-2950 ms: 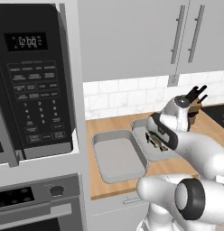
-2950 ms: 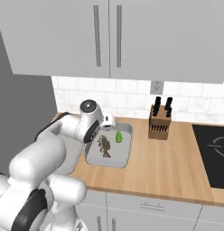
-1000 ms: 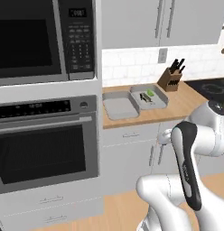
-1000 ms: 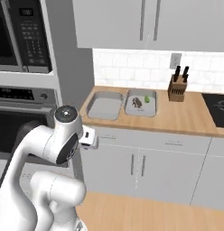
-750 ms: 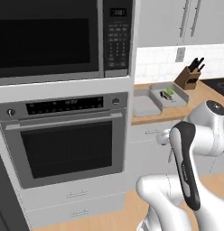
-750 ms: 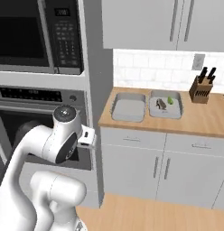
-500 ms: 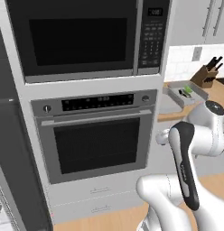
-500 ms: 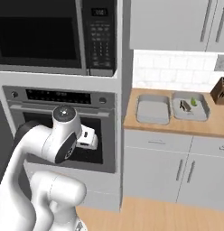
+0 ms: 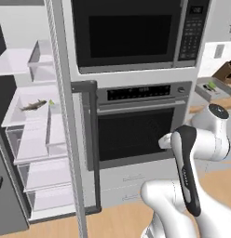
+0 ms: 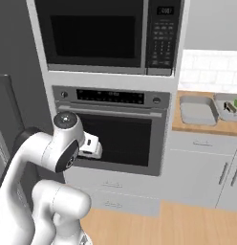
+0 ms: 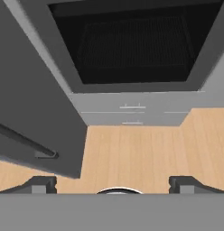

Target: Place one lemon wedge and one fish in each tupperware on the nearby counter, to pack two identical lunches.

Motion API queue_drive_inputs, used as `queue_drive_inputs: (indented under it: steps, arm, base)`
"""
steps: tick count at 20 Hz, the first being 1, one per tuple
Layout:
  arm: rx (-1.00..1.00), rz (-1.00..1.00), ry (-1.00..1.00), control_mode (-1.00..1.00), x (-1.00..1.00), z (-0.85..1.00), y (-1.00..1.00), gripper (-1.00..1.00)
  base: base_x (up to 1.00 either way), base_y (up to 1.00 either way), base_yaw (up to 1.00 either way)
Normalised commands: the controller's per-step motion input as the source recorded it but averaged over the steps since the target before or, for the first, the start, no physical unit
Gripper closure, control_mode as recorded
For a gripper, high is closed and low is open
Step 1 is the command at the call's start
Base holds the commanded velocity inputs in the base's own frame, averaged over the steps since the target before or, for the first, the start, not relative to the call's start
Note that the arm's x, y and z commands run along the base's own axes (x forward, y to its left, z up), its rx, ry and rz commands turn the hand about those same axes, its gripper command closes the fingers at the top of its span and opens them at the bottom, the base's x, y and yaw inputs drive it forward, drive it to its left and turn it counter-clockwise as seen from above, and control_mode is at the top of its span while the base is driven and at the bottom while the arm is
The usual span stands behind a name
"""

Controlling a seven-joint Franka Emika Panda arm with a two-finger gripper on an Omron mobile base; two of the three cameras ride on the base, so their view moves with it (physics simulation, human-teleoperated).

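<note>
A: Fish (image 9: 33, 106) and a lemon wedge (image 9: 51, 102) lie on a shelf in the open fridge (image 9: 31, 135) in the left base view; could its door (image 9: 61, 116) block the arm?
B: Possibly. In the right base view one tupperware (image 10: 198, 111) sits bare on the tabletop (image 10: 206, 128), the other (image 10: 230, 105) already holds food.
A: And the hand view?
B: The gripper (image 11: 112, 182) has its jaws wide apart, holding nothing, facing the oven (image 11: 132, 49). A careless reach might knock the fish away.

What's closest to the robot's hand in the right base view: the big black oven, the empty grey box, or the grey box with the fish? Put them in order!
From the hand:
1. Black-glass wall oven: right behind the hand.
2. Empty pale-grey tupperware: off to the right, on the wooden counter.
3. Pale-grey tupperware with the fish and green wedge: farther right, at the picture's edge.
</note>
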Motion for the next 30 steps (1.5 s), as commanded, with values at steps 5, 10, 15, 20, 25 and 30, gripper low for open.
queue_drive_inputs:
  steps: [5, 10, 15, 20, 25, 30]
  arm:
    - [0.00, 0.00, 0.00, 1.00, 0.00, 0.00, 0.00, -1.00]
    - [0.00, 0.00, 0.00, 1.00, 0.00, 0.00, 0.00, -1.00]
    - [0.00, 0.00, 0.00, 1.00, 0.00, 0.00, 0.00, -1.00]
    - [0.00, 0.00, 0.00, 1.00, 0.00, 0.00, 0.00, -1.00]
    - [0.00, 0.00, 0.00, 1.00, 0.00, 0.00, 0.00, -1.00]
    - [0.00, 0.00, 0.00, 1.00, 0.00, 0.00, 0.00, -1.00]
  base:
    - [-1.00, 0.01, 0.00]
    - [-0.94, 0.63, 0.00]
    - [-0.37, 1.00, 0.01]
    - [-0.09, 1.00, 0.00]
    - [-0.01, 1.00, 0.00]
    - [0.31, 0.76, -0.03]
